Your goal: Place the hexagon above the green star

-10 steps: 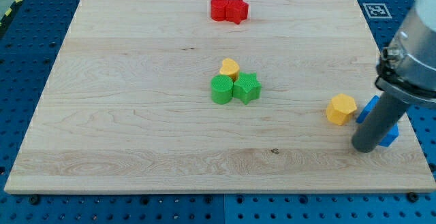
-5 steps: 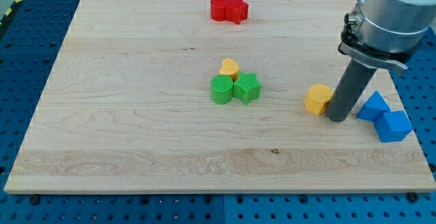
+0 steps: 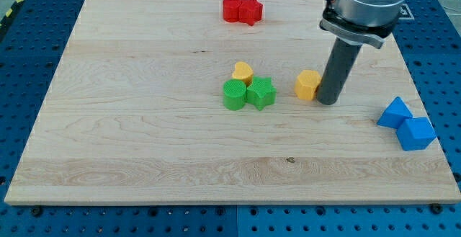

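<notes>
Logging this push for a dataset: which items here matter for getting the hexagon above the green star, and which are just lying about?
In the job:
yellow hexagon
green star
my tip, touching the hexagon's right side

Lying about:
yellow heart
green cylinder
red blocks
blue blocks

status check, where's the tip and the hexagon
My tip against the yellow hexagon, on its right. Hexagon right of the green star, apart. Yellow heart sits above the star.
</notes>
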Controlling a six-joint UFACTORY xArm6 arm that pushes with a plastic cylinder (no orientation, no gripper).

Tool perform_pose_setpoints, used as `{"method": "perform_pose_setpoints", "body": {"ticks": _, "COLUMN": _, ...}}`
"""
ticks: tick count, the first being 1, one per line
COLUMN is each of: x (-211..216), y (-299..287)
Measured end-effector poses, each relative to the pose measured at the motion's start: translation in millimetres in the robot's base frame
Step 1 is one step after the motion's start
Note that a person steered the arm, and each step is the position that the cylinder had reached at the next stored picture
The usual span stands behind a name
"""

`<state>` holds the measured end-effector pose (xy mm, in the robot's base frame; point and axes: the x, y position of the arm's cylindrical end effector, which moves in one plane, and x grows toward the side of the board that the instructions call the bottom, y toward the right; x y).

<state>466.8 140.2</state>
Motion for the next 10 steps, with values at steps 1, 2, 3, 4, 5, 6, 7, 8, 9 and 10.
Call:
{"method": "perform_pose_setpoints", "body": {"ticks": 1, "x": -1, "y": -8}}
{"method": "perform_pose_setpoints", "body": {"ticks": 2, "x": -10, "y": -3}}
{"method": "perform_pose_setpoints", "body": {"ticks": 3, "x": -20, "y": -1}}
{"method": "perform_pose_setpoints", "body": {"ticks": 4, "x": -36, "y": -2}}
{"method": "perform_pose_setpoints", "body": {"ticks": 5, "x": -36, "y": -14}}
{"method": "perform_pose_setpoints", "body": {"ticks": 6, "x": -36, "y": -26}}
{"method": "perform_pose_setpoints", "body": {"ticks": 7, "x": -36, "y": -42}}
{"method": "perform_pose_setpoints", "body": {"ticks": 8, "x": -38, "y": -54}}
{"method": "perform_pose_setpoints", "body": {"ticks": 9, "x": -40, "y": -57}}
{"method": "perform_pose_setpoints", "body": {"ticks": 10, "x": -47, "y": -55}}
